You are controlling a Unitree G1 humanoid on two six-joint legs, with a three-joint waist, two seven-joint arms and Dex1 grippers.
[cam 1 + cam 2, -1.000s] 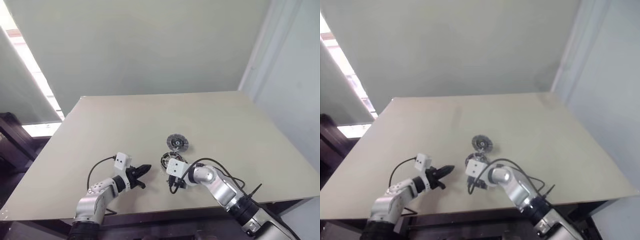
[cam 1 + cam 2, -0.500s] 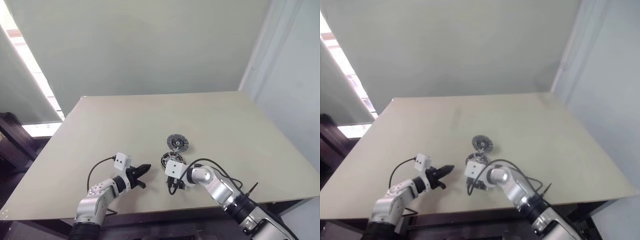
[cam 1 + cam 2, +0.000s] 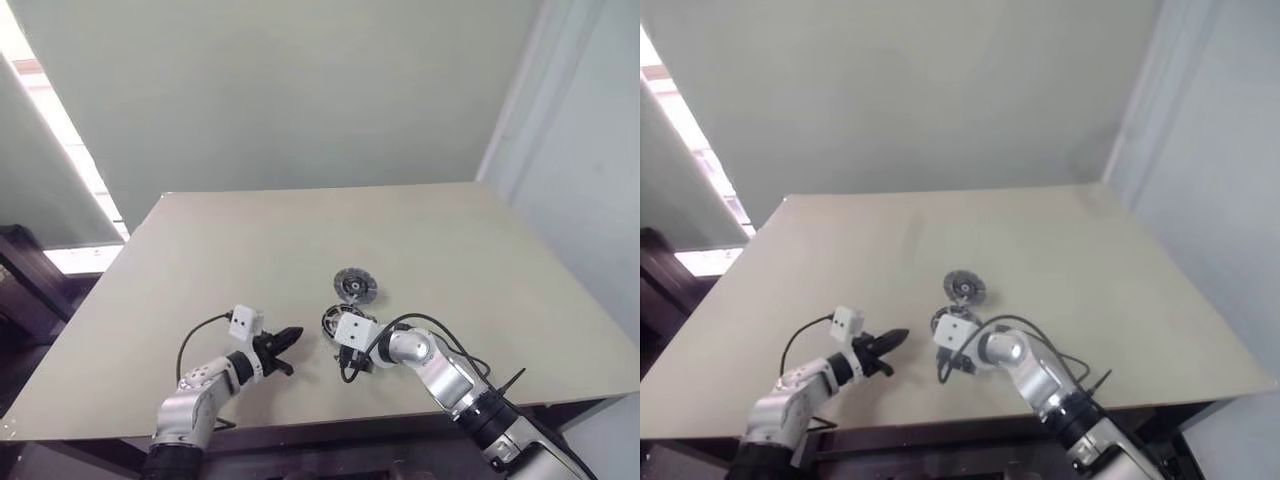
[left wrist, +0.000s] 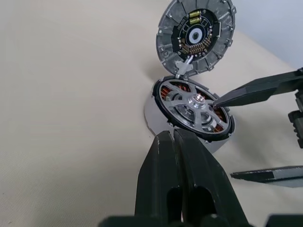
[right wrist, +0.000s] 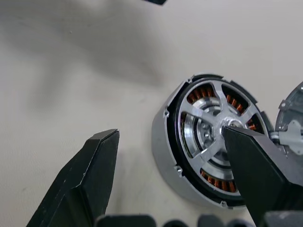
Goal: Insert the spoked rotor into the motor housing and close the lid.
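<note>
I'm keeping my right gripper [image 5: 165, 156] spread wide, one fingertip [image 4: 222, 98] resting at the hub of the spoked rotor [image 4: 194, 106], already sitting in the motor housing [image 5: 163, 142]; the lid [image 4: 196, 35] is waiting beyond, my left gripper [image 4: 173, 142] pinched empty.

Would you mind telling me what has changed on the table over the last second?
Nothing visibly changed. The right gripper stays open by the spoked rotor, which already sits in the motor housing; the left gripper stays shut nearby, and the lid remains open.
</note>
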